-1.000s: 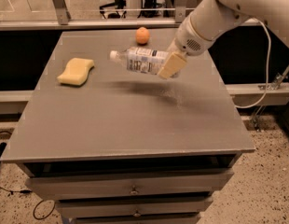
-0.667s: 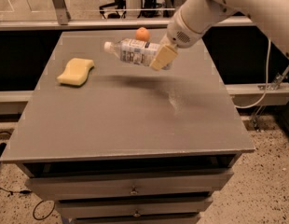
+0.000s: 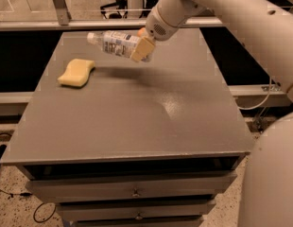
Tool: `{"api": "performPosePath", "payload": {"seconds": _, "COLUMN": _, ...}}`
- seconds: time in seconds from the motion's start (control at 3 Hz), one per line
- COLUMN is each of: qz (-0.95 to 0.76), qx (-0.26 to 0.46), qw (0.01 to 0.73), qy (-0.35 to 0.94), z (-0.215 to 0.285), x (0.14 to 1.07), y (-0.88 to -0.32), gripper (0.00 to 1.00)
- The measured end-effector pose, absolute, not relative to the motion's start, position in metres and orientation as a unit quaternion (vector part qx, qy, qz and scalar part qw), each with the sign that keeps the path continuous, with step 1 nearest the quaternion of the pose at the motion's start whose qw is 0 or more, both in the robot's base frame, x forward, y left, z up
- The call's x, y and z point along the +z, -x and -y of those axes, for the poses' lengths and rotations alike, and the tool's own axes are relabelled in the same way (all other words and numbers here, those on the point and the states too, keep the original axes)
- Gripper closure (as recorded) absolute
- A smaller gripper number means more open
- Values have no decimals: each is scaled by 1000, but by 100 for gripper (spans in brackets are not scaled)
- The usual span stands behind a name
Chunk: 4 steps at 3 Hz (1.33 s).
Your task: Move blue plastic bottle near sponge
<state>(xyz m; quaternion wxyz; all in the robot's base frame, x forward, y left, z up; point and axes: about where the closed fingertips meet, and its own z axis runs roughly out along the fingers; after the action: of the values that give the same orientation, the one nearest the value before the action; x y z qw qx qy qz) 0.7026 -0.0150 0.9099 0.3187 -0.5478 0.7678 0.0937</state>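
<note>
Camera view: pincer [image 3: 142,49] clamped on blue plastic bottle [image 3: 114,42] above grey table [image 3: 137,122]; sponge [image 3: 76,72] nearby; speckled floor [image 3: 12,211].

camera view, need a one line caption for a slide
Over the far side of the table, the claw holds the blue plastic bottle sideways in the air, not yet set down by the sponge.

I see the grey table [image 3: 137,126] bearing the sponge [image 3: 76,72] at ten o'clock, an orange [image 3: 141,31] at twelve under the gripper [image 3: 140,47].
</note>
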Motion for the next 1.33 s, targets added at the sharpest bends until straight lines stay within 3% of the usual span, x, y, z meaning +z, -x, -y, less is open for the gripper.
{"api": "performPosePath", "payload": {"seconds": 0.67, "qz": -757, "qx": 127, "qw": 326, "qy": 553, "z": -47, "x": 877, "y": -754, "gripper": 100}}
{"api": "performPosePath", "payload": {"seconds": 1.0, "qz": -759, "qx": 134, "qw": 319, "qy": 552, "z": -60, "x": 864, "y": -763, "gripper": 84}}
{"api": "performPosePath", "payload": {"seconds": 1.33, "qz": -763, "qx": 141, "qw": 316, "qy": 546, "z": -68, "x": 859, "y": -761, "gripper": 51}}
